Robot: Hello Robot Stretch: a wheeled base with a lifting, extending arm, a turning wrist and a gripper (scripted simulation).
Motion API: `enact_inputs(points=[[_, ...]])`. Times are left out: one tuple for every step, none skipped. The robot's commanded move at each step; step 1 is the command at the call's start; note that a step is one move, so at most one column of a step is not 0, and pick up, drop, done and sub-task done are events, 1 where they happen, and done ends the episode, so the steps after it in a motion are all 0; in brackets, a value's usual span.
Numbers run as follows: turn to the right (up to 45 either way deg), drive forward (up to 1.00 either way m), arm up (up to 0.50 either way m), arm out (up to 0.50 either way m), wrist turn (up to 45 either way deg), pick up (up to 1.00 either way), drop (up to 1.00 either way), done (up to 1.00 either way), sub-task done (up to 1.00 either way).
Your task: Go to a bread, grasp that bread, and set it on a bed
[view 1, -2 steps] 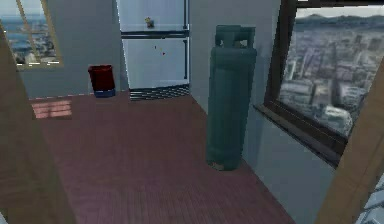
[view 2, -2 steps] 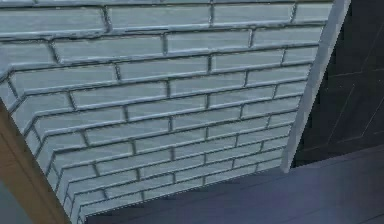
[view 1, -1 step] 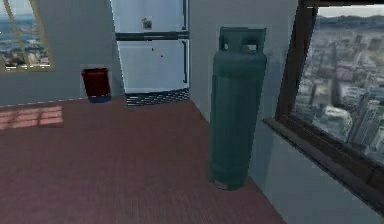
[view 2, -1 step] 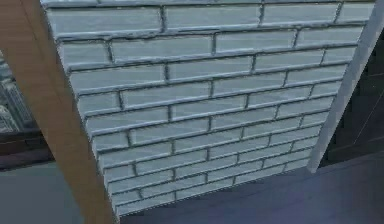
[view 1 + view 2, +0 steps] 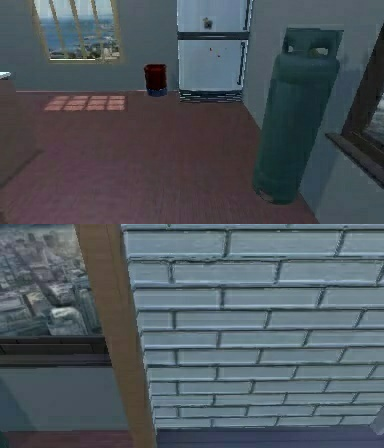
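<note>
How the gripper is standing cannot be told from these views, so I am making no claim about it. On the side where the arm reaches, the robot is sitting close against a pale brick wall (image 5: 260, 324), and a wooden window frame (image 5: 115, 334) is running up the arm side view's left, with a city skyline (image 5: 45, 284) lying beyond the glass. That closeness is probably leaving little room to reach out there.

Ahead, a reddish-brown floor (image 5: 130, 150) is stretching towards the far wall. A tall teal gas cylinder (image 5: 297, 110) is standing upright on the forward view's right, tucked near the wall and beside a dark window sill (image 5: 365, 150), likely parked there to keep the middle of the room free. Farther off, a white fridge (image 5: 212, 50) is standing against the back wall, and a small red bin (image 5: 155, 79) is sitting just beside it on its left, handy for kitchen waste. A barred window (image 5: 78, 28) is throwing a patch of sunlight (image 5: 88, 102) onto the floor below it.

Where the bread is lying cannot be told from here, nor the bed. My judgement is that the robot is searching, with the grasp not yet begun; the cylinder is the thing to steer wide of when driving on.
</note>
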Motion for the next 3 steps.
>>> enact_inputs(points=[[0.0,0.45,0.0,0.0,0.0,0.0,0.0,0.0,0.0],[-36.0,0.0,0.0,0.0,0.0,0.0,0.0,0.0,0.0],[0.0,1.0,0.0,0.0,0.0,0.0,0.0,0.0,0.0]])
